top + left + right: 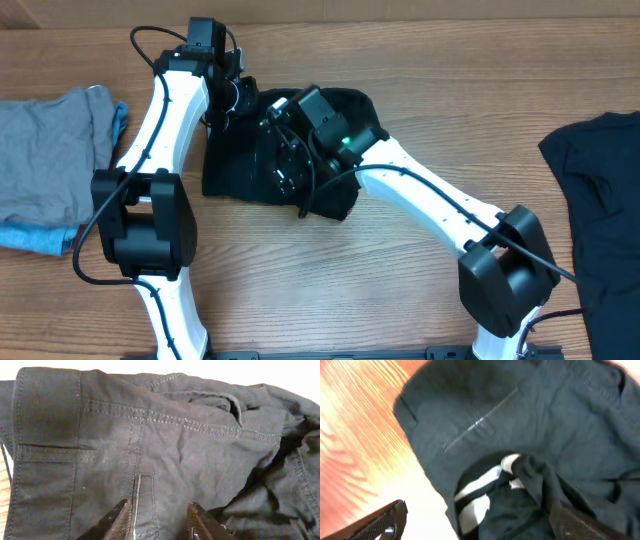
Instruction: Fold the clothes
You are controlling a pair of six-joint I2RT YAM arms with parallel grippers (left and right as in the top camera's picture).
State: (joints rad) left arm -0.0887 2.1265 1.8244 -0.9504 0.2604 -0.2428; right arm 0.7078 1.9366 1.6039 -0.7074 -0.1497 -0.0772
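Observation:
A black garment point(235, 165) lies bunched and partly folded at the table's middle. My left gripper point(238, 100) hangs over its far left corner, and my right gripper point(285, 150) sits over its centre. In the left wrist view the stitched black cloth point(150, 435) fills the frame. The left gripper point(160, 520) has its fingers point(117, 520) apart, with a flat seam lying between them, not pinched. In the right wrist view the gripper point(480, 525) stands wide open over the cloth point(545, 425), with white patches between its fingers. A second black garment point(600, 190) lies at the right edge.
A grey garment point(50, 150) lies at the left edge on top of a light-blue one point(40, 238). Bare wooden table point(330, 290) shows in front of the black garment, between the two arm bases.

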